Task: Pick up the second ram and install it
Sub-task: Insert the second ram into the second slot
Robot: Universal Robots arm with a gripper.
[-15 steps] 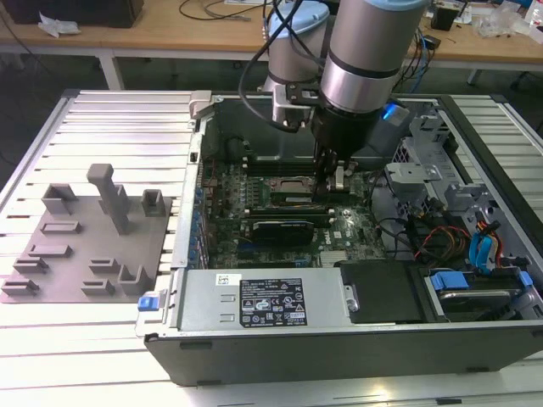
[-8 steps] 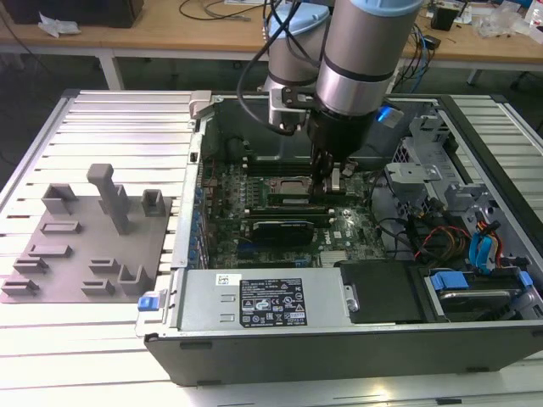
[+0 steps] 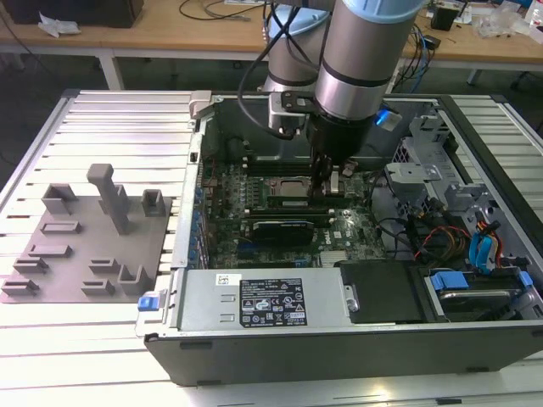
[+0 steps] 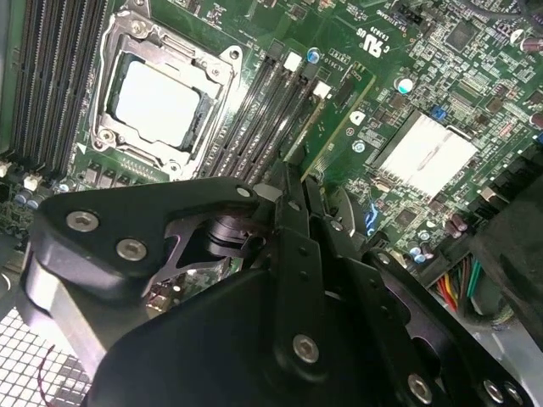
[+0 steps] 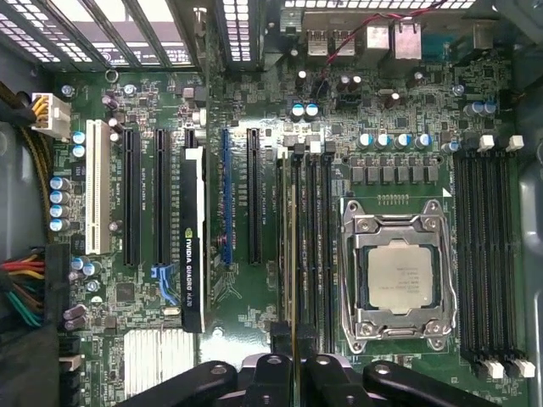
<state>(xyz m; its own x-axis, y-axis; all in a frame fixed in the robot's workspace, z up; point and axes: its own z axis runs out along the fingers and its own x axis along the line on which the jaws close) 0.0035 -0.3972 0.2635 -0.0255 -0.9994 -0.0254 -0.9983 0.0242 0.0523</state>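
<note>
My gripper [image 5: 293, 366] is pinched narrow on the second ram [image 5: 293, 254], which stands edge-on along the DIMM slots [image 5: 316, 254] beside the CPU socket [image 5: 399, 278]. I judge it needs squaring to its slot, then even, straight-down pressure.

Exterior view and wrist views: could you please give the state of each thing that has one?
Long thin green circuit-board ram stick: gripped, on edge over the black memory slots.
Black two-fingered pincer: shut on the stick.
Dark metal computer case: open, side panel off.
Silver processor socket: frame closed, processor bare.
Black graphics card: plugged in, upright.
</note>
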